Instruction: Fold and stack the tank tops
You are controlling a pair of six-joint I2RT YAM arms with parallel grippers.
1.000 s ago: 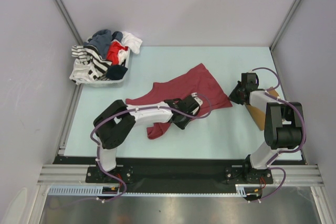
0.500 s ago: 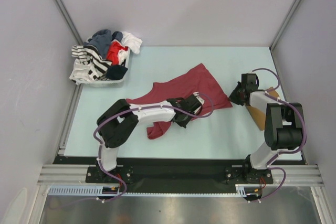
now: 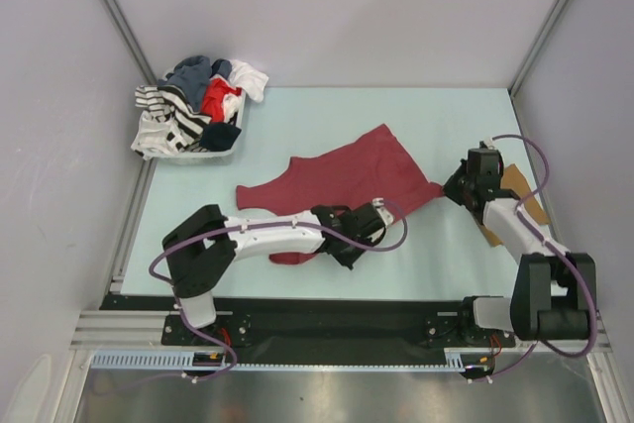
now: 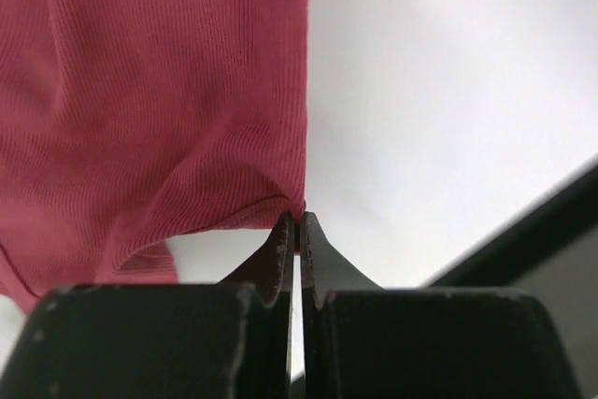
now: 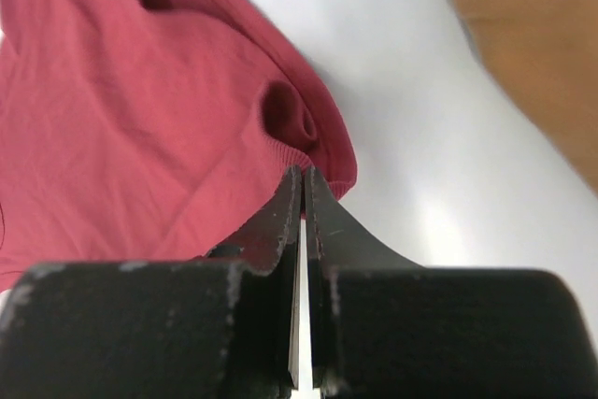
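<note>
Tank top (image 3: 342, 173) edge sits clamped in left end effector (image 4: 297, 221).

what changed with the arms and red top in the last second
The left gripper closed on the near edge of the maroon tank top and dragged it toward the near side, flattening the bunched fold. The right gripper stayed shut on the top's right corner as its arm rose. The basket of clothes and tan top are unchanged.

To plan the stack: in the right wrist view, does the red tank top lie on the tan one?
No, the red tank top lies apart from the tan tank top, with bare table between them.
</note>
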